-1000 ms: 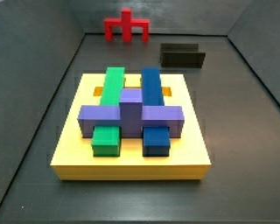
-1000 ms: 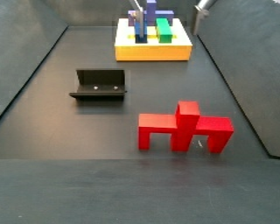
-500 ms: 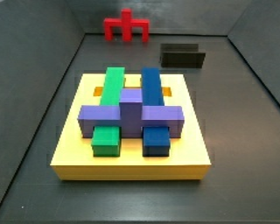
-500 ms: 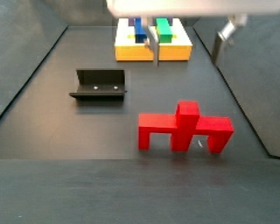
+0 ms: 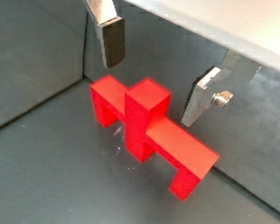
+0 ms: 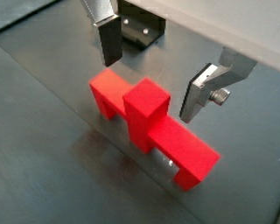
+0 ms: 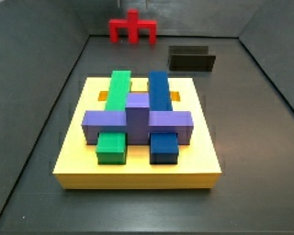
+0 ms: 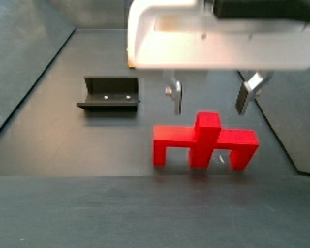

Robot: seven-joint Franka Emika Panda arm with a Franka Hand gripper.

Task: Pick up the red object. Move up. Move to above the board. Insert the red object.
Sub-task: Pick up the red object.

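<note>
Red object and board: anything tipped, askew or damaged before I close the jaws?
Nothing stands out. The red object stands upright on its legs on the floor, intact. The gripper hangs open above it, jaws either side of the stem. The board sits flat, its blocks seated; the fixture stands clear.

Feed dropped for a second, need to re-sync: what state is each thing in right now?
Pincer: open, above the red object, holding nothing.
Red object: upright on the floor, not gripped, below the fingers.
Board: flat on the floor, green, blue and purple blocks seated on it.
Fixture: standing on the floor, nothing in it.
</note>
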